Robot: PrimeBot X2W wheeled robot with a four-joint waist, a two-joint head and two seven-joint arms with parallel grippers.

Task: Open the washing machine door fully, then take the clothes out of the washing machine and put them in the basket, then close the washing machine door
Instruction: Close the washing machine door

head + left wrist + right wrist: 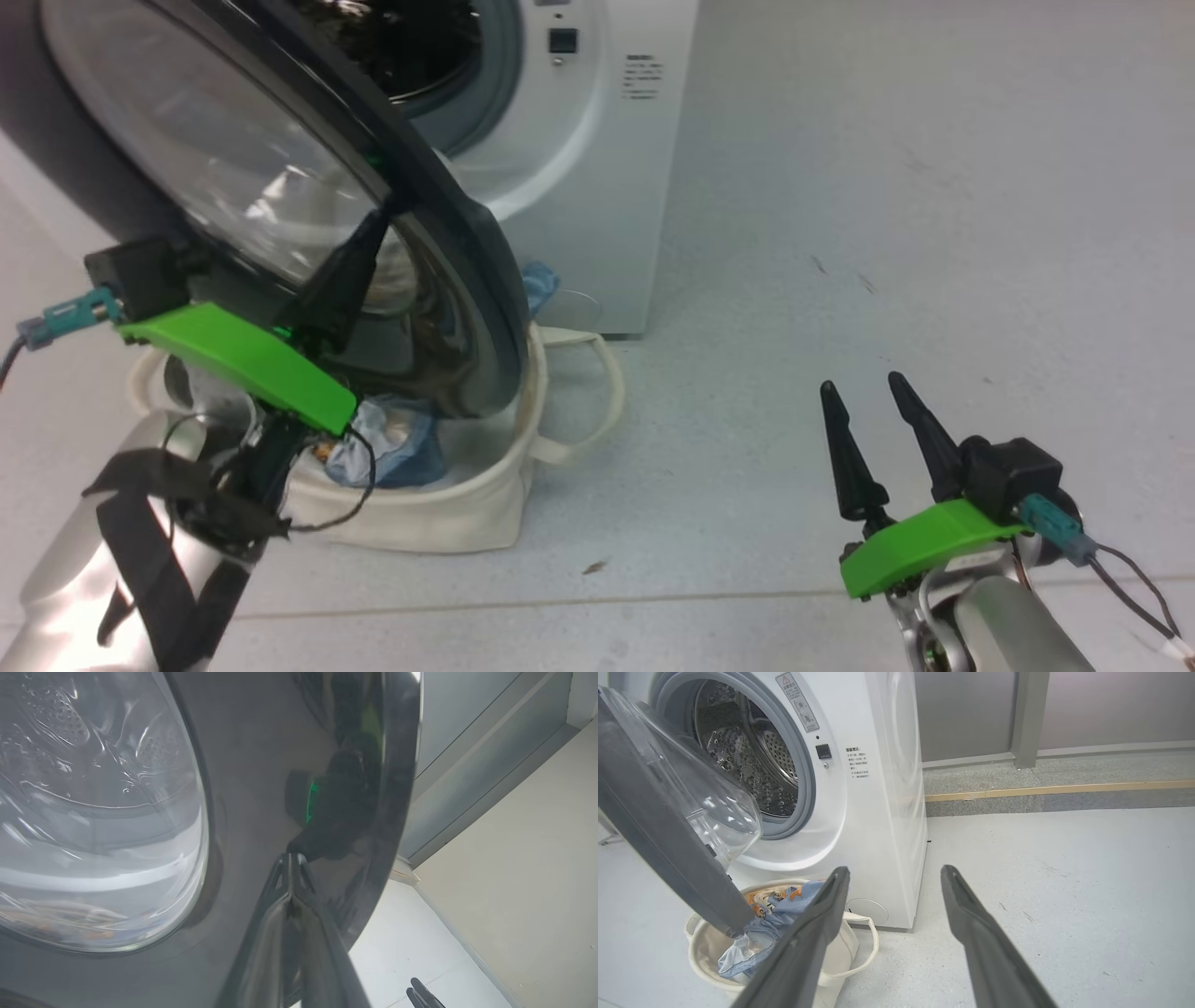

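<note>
Left wrist view: my left gripper point(292, 861) is fully closed and holds nothing. Its joined tips press on the outer face of the washing machine door point(261, 756), on the glossy black rim. The door stands half open, slanting out from the front of the washing machine point(887, 788). Under the door's lower edge, just in front of the washing machine, sits the basket point(705, 952) with the clothes point(761, 935) inside. I judge this to be the closing push.

The rim is smooth and curved, so the tips may slide off toward the glass or past the edge. A blue fold also rises above the basket close to the washing machine, and the door could pinch it and fail to latch. My right gripper point(895, 873) is wide open and empty, over the floor to the right of the washing machine.
</note>
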